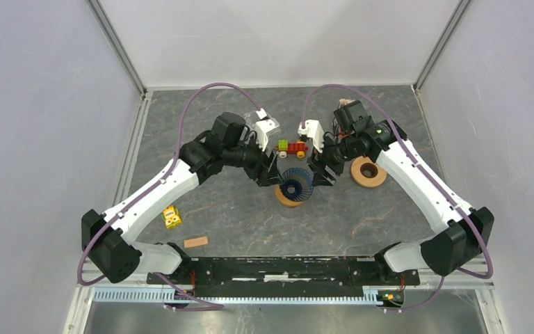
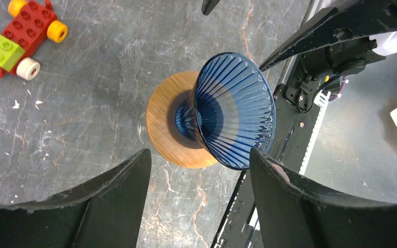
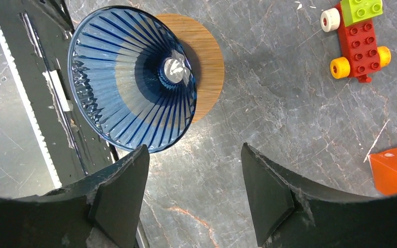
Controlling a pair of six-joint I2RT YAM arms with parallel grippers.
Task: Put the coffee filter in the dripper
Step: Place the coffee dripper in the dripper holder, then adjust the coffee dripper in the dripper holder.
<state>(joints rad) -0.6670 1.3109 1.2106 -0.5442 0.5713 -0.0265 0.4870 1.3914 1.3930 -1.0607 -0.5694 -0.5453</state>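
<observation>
Dripper (image 1: 296,184) empty, filter not yet placed; left gripper (image 2: 200,157) and right gripper (image 3: 194,150) flank it, wide apart, holding nothing.

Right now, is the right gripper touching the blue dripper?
Cannot tell. Right wrist view: a fingertip of the right gripper overlaps the blue dripper rim; depth unclear.

The dripper (image 2: 235,111) is glossy, ribbed, translucent blue; whether glass or plastic I cannot tell. Its base (image 2: 163,121) is matt, fine-grained wood, like the ring (image 1: 368,171) at the right. The counter (image 2: 93,103) looks like dark veined stone, matt. The toy car (image 2: 23,33) is shiny plastic. The jaws are matt black, rough-edged.
</observation>
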